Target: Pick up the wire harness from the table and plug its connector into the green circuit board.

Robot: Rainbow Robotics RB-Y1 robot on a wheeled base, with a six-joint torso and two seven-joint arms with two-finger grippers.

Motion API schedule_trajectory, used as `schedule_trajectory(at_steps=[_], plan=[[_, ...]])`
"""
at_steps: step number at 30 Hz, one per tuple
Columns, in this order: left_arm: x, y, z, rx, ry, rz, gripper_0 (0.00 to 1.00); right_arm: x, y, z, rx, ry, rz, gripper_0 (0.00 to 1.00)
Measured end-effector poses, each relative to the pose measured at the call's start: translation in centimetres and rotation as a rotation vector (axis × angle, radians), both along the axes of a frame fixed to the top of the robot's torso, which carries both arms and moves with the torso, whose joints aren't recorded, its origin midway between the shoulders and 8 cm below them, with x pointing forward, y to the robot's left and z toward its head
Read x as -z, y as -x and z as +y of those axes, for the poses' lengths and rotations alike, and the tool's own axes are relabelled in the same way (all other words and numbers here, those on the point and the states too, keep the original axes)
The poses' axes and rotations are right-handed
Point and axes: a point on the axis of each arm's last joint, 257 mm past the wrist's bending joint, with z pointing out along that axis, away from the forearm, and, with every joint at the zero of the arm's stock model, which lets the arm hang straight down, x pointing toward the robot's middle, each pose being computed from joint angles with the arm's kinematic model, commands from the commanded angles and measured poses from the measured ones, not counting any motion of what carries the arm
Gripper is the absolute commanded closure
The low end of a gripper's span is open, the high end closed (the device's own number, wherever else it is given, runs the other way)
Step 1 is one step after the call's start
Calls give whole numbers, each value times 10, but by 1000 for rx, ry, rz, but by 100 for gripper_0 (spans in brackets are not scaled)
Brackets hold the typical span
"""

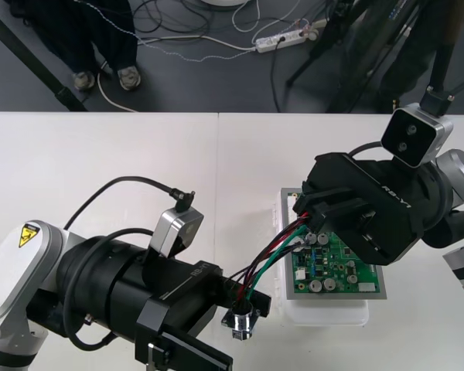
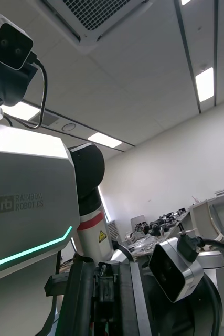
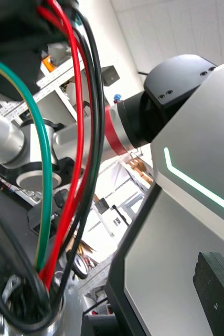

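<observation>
1. Watching from the side, I'd call this handling the harness in mid-air. The right gripper [image 1: 309, 215] hangs over the upper-left corner of the green circuit board [image 1: 339, 267], right of centre in the front view, and the wire harness [image 1: 267, 259] runs up to it.
2. The harness's red, black and green wires [image 3: 80, 131] stretch diagonally from that corner down to the left gripper [image 1: 245, 300] at lower centre. The round metal socket [image 1: 242, 321] sits just below its tip. The plug end is hidden under the right gripper, so I can't say whether it is in the board.
3. The right claw is clamped on the harness and the left is standing open; the wires simply disappear under each.
4. To do this well, I'd judge the plug should come down square to its header, not tilted, with a short straight push rather than a sideways drag.
5. The wires ought to have some slack, since a taut line could tug the plug crooked or lift it out.
6. The board rests on a white base [image 1: 329, 313] that looks light, so hard pressure at that corner might shift it on the table [image 1: 100, 170].
7. The wires cross the small components at the board's left edge and should be kept from snagging there.
</observation>
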Motion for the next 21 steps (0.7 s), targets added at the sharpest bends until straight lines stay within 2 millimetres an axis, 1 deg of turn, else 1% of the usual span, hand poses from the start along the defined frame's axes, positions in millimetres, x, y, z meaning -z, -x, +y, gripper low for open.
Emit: schedule_trajectory(at_steps=[6, 9, 16, 21], plan=[[-5, -14, -2, -32, -12, -25, 0, 9, -5, 0, 37, 37, -25, 100], [-5, -25, -1, -66, -25, -45, 0, 7, -5, 0, 56, 35, -27, 100], [-9, -53, 7, -156, -52, -79, 0, 0, -8, 9, 140, 27, -12, 100], [-9, -72, 12, -217, -77, -89, 0, 1, -11, 14, 199, 39, -12, 100]])
